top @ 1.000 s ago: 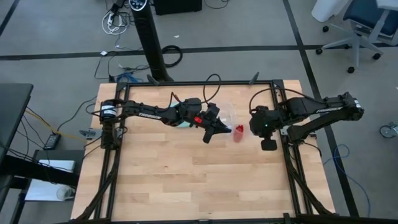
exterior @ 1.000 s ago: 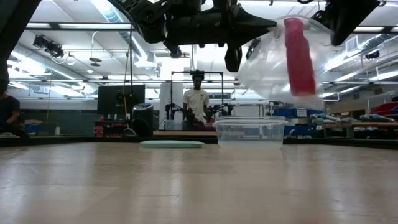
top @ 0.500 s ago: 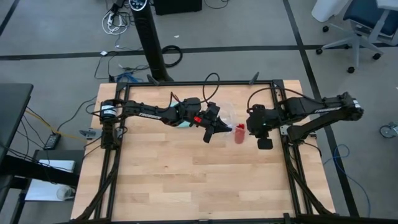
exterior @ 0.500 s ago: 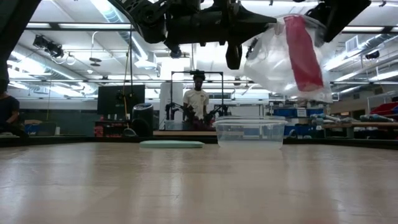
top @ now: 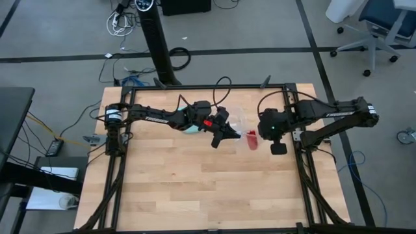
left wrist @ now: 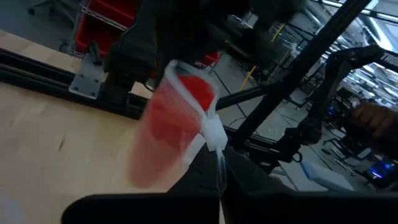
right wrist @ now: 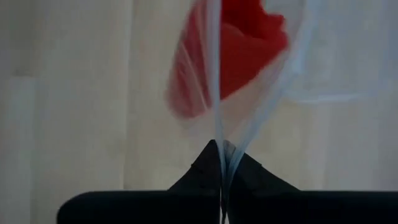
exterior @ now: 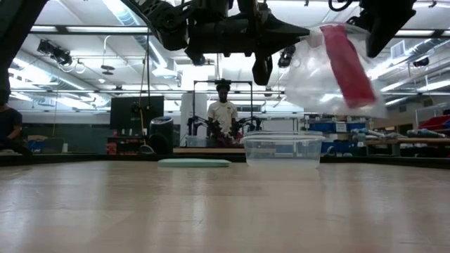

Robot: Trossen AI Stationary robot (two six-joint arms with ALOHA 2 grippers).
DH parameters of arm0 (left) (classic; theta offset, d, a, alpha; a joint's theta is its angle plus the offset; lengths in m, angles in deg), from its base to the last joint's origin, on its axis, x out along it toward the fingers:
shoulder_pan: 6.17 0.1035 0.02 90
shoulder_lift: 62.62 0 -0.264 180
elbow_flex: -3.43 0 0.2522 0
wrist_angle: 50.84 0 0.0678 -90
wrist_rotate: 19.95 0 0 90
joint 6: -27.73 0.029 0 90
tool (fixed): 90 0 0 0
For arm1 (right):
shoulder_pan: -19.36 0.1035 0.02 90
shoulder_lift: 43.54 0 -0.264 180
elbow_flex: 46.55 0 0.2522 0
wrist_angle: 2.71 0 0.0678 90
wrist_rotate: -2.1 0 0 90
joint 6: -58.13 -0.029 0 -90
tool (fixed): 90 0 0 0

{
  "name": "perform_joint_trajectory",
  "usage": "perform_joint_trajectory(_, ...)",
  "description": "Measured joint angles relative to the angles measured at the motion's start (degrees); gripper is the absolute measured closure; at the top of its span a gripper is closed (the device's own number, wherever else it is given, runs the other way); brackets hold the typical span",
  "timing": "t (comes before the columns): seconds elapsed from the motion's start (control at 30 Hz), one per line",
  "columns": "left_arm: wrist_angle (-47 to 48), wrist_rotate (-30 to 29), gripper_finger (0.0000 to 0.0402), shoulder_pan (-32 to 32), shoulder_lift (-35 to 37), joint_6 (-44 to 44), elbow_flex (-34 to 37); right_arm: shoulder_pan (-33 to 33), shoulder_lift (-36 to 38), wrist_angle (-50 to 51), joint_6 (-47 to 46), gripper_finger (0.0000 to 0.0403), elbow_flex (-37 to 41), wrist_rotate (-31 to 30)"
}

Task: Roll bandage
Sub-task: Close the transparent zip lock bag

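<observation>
Since a second ago the right gripper (top: 259, 132) has shifted inward and closed on the clear plastic bag (exterior: 330, 70), pinching its edge. Left gripper (top: 235, 134) pinches the bag's opposite edge, fingers together. Bandage (exterior: 348, 65) hangs tilted inside the bag, held above the plastic container (exterior: 283, 149) on the table (top: 169, 175).

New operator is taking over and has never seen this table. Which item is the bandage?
Look between the two grippers above the table's far half. Left gripper and right gripper pinch a clear plastic bag in the air. The bandage is the red strip inside, unlike the clear container below.
</observation>
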State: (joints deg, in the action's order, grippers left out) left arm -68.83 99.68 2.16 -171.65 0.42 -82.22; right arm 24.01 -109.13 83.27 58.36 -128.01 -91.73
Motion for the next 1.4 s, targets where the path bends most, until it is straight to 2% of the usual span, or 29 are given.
perform_joint_trajectory(0.07,0.54,1.28,0.0402,0.03,0.00,-0.23,-0.02,-0.51,-0.49,0.33,0.50,0.0401,-0.02,5.03)
perform_joint_trajectory(0.17,2.51,1.97,0.0402,0.06,-0.02,-0.37,-0.02,-0.67,-1.06,1.05,-0.21,0.0401,0.01,1.74)
perform_joint_trajectory(0.23,4.16,2.30,0.0402,0.01,-0.02,-0.12,-0.10,-0.99,-1.16,1.57,1.16,0.0402,-0.08,5.66)
perform_joint_trajectory(0.3,5.44,2.84,0.0402,0.12,-0.04,-0.05,-0.08,-0.60,-1.40,1.92,-0.08,0.0402,-0.40,-1.48)
perform_joint_trajectory(0.33,5.36,2.80,0.0402,0.16,-0.04,0.10,-0.08,-0.46,-1.39,2.54,0.33,0.0402,-0.80,1.09)
perform_joint_trajectory(0.37,5.35,2.84,0.0402,0.17,-0.04,0.34,-0.09,-0.74,-1.28,2.45,1.73,0.0402,-1.02,6.23)
perform_joint_trajectory(0.4,5.35,2.91,0.0402,0.15,-0.04,0.71,-0.10,-1.04,-1.46,2.03,2.19,0.0402,-1.32,7.29)
perform_joint_trajectory(0.47,5.50,3.04,0.0402,0.12,-0.04,1.43,-0.10,-0.92,-1.83,2.47,0.28,0.0402,-1.64,0.20)
perform_joint_trajectory(0.53,5.33,3.05,0.0402,0.00,-0.04,1.65,-0.10,-1.41,-2.31,3.42,2.11,0.0402,-2.64,6.84)
perform_joint_trajectory(0.57,5.45,3.11,0.0402,-0.11,-0.04,1.68,-0.10,-1.51,-2.57,3.26,1.72,0.0402,-3.25,5.48)
perform_joint_trajectory(0.6,5.69,3.13,0.0402,-0.10,-0.04,1.69,-0.09,-1.34,-2.76,3.22,0.28,0.0402,-3.59,1.68)
perform_joint_trajectory(0.63,5.78,3.12,0.0402,-0.11,-0.04,1.71,-0.08,-1.31,-2.92,3.88,0.58,0.0402,-3.94,3.18)
perform_joint_trajectory(0.67,5.78,3.11,0.0402,-0.13,-0.04,1.75,-0.08,-1.75,-2.99,4.59,2.30,0.0402,-4.26,8.41)
perform_joint_trajectory(0.7,5.84,3.32,0.0402,-0.22,-0.04,1.90,-0.08,-2.08,-3.24,4.40,3.07,0.0403,-4.68,9.71)
perform_joint_trajectory(0.77,6.45,4.30,0.0402,-0.29,-0.04,2.38,-0.07,-1.91,-3.33,4.66,-0.11,0.0403,-5.19,-0.18)
perform_joint_trajectory(0.83,6.50,4.11,0.0402,-0.36,-0.04,2.69,-0.08,-2.25,-3.63,5.99,2.23,0.0403,-5.38,10.03)
perform_joint_trajectory(0.87,6.77,4.49,0.0402,-0.54,-0.04,2.71,-0.08,-2.37,-3.79,5.16,2.61,0.0403,-5.44,11.58)
perform_joint_trajectory(0.93,7.08,4.59,0.0402,-0.53,-0.04,2.90,-0.04,-1.98,-4.14,5.04,-0.09,0.0403,-5.48,5.03)
perform_joint_trajectory(1.0,6.68,4.30,0.0402,-0.66,-0.04,3.00,-0.11,-2.23,-4.78,7.06,2.24,0.0403,-5.53,13.03)
perform_joint_trajectory(1.07,7.05,4.51,0.0402,-0.77,-0.04,3.06,-0.08,-1.67,-5.42,7.16,-0.57,0.0403,-5.48,6.94)
perform_joint_trajectory(1.1,6.85,4.21,0.0402,-0.77,-0.04,3.06,-0.06,-1.60,-5.63,7.57,-0.10,0.0403,-5.35,8.53)
perform_joint_trajectory(1.13,6.63,4.17,0.0402,-0.84,-0.04,3.06,-0.06,-1.78,-5.76,7.37,1.95,0.0403,-5.43,13.12)
perform_joint_trajectory(1.17,6.64,4.44,0.0402,-0.87,-0.04,3.08,-0.06,-1.84,-5.96,6.88,2.65,0.0403,-5.57,13.49)
perform_joint_trajectory(1.23,6.61,4.58,0.0402,-0.99,-0.04,3.08,-0.06,-1.51,-6.11,6.80,0.18,0.0403,-5.38,6.43)
perform_joint_trajectory(1.3,6.83,4.59,0.0402,-1.09,-0.04,3.08,-0.06,-1.88,-6.14,6.61,2.74,0.0403,-5.38,13.74)
perform_joint_trajectory(1.33,7.28,4.61,0.0402,-1.31,-0.04,3.09,-0.06,-1.80,-6.18,5.85,2.51,0.0403,-5.44,12.94)
perform_joint_trajectory(1.4,7.57,4.55,0.0402,-1.28,-0.04,3.20,0.01,-1.40,-5.98,5.19,1.34,0.0402,-5.39,7.47)
